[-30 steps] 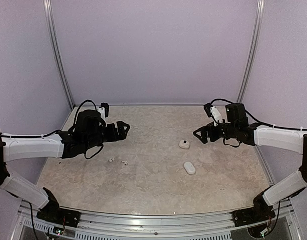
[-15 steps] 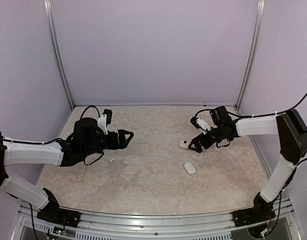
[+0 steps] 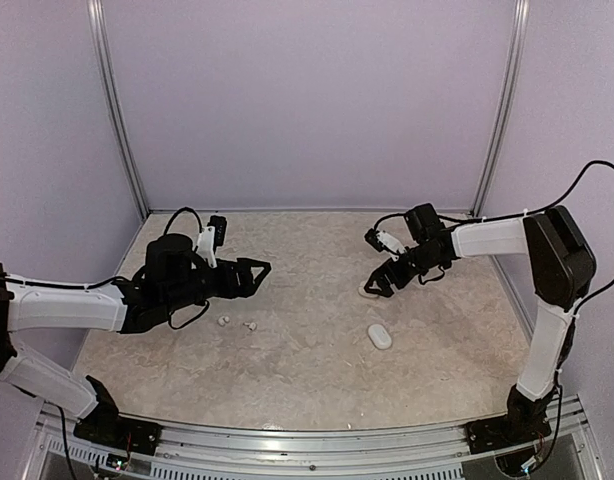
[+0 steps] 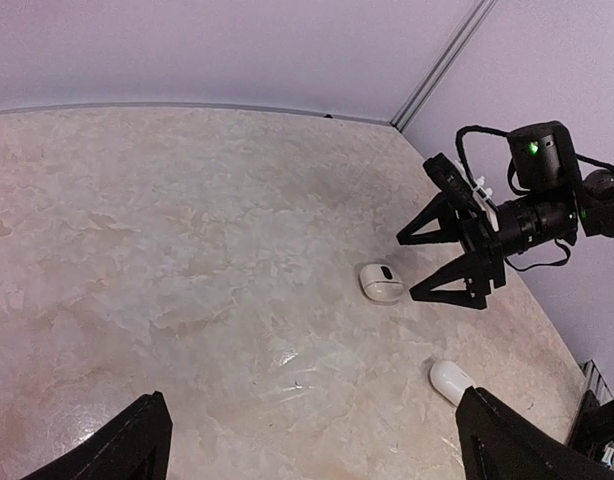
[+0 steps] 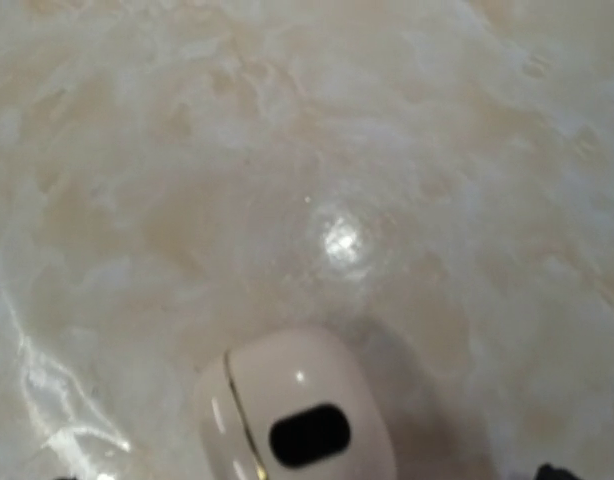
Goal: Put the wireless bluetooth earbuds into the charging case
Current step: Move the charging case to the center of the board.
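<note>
Top external view: a closed white charging case [image 3: 368,290] lies on the marbled counter [image 3: 307,380], its dark oval spot facing up. The right gripper [image 3: 377,279] hangs just beside the case on its right, jaws spread wide and holding nothing; the left wrist view shows a small gap between the case and the jaw tips. Two tiny whitish earbuds [image 3: 224,321] [image 3: 251,326] rest side by side well to the left of the case, out on the bare counter. Above them, also well left of the case, the left gripper [image 3: 260,278] points toward it with jaws wide apart and empty. A plain white oval object [image 3: 380,337] sits near the case, on the side toward the arm bases. The right wrist view shows the seam between the case's two halves.
</note>
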Robot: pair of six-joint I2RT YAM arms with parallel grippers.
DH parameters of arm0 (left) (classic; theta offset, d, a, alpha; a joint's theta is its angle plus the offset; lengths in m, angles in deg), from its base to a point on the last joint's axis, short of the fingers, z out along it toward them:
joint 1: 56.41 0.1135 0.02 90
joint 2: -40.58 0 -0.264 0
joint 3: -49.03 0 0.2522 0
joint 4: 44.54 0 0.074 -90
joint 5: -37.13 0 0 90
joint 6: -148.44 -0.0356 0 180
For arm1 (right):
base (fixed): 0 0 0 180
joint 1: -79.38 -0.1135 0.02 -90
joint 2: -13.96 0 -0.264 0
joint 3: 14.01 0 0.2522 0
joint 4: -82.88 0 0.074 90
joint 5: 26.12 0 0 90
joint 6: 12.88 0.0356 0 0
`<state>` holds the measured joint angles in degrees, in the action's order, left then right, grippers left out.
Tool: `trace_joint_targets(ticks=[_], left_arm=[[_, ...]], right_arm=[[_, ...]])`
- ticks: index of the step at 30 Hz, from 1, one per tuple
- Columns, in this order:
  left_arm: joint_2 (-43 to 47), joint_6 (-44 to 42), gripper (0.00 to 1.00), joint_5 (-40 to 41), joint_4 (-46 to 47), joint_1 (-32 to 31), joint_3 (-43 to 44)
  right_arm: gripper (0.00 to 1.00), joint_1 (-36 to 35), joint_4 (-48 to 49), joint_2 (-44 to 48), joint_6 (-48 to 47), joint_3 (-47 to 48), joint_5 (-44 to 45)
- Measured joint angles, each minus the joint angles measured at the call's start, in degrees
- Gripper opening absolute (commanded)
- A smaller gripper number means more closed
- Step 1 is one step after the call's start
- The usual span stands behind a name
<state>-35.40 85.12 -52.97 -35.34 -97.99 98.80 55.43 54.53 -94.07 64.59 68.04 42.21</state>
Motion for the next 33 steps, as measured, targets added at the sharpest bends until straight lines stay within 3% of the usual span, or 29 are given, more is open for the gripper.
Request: trace_joint_targets(ticks=[17,21,26,33], left_arm=[[-0.15,0.04,0.99,-1.01,0.66,0.0,0.0],[-0.15,0.04,0.99,-1.03,0.66,0.0,0.0],[-0.15,0.04,0.99,-1.03,0.68,0.0,0.0],[-0.15,0.09,0.99,-0.87,0.72,0.0,-0.02]], right_arm=[[0.76,-3.87,-1.88,-3.52,0.09,1.27,-2.73],[0.75,-5.33,-2.14,-2.91,1.68,0.11,-2.67],[0.8,-6.71,-2.49,-0.76,3.45,-0.22,-1.33],[0.78,-6.91,-2.21,-0.57,9.84,0.68,3.06]])
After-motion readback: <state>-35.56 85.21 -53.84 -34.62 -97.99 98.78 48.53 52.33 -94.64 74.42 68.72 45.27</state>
